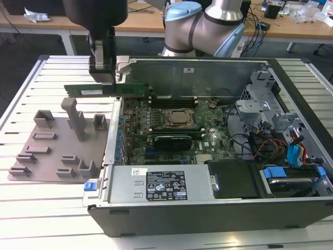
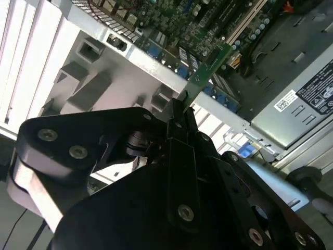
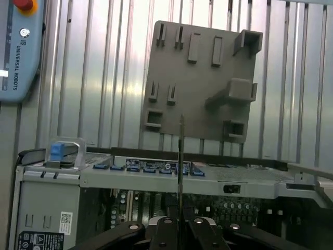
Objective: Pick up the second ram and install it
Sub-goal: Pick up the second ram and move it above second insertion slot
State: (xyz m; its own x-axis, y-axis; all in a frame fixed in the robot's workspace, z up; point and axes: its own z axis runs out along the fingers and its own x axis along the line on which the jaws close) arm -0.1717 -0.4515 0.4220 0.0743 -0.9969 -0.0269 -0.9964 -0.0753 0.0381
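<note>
Over table (image 1: 31,208), fingers (image 1: 102,70) part-hide second ram (image 1: 132,89).

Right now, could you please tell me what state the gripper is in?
Gripper: shut on the second ram, which hangs in the air, not yet installed.

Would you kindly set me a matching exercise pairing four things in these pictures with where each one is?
Things: 1 long green circuit-board stick; 2 grey plastic fixture plate; 3 square metal processor socket; 4 small blue plastic clip.
Places: A on the slatted table; B gripped in the black hand; C on the computer case's corner; D middle of the motherboard.
Pairs: 1-B; 2-A; 3-D; 4-C.
</note>
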